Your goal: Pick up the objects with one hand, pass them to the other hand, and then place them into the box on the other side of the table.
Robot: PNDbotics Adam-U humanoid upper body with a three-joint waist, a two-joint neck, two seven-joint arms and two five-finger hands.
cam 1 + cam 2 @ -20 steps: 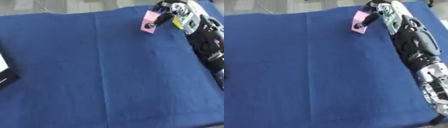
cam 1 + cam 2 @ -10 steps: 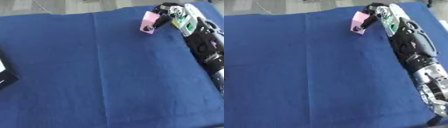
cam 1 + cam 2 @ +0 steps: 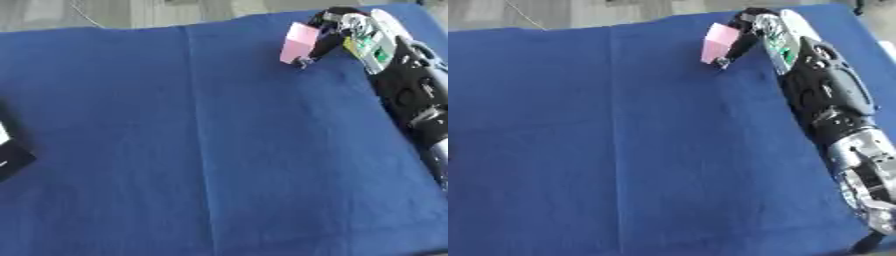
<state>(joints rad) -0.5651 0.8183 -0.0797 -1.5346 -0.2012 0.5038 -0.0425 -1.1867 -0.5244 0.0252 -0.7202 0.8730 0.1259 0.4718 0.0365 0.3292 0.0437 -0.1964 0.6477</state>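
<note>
My right hand [image 3: 756, 30] has its dark fingers [image 3: 325, 37] curled around a small pink object [image 3: 298, 42], so they are grasping it, not released. The pink object looks like a small, roughly cube-shaped block; it sits on the left side of the fingers, toward the middle of the desk, and it stands tilted with its lower corner close to the cloth. I cannot tell if that corner touches the cloth or hangs just above it. A small dark fingertip shows under the lower edge of the pink object. Behind the fingers, the back of the hand carries a white and green part, and from there my right arm [image 3: 829, 105], black with silver joints, runs down along the right side of the view to the lower right corner. All of this is at the far right part of the desk, which is covered by a blue cloth [image 3: 201, 150] with a long crease through it. At the left edge, near me, I see the corner of a black and white thing [image 3: 10, 152]; I cannot say what it is.
</note>
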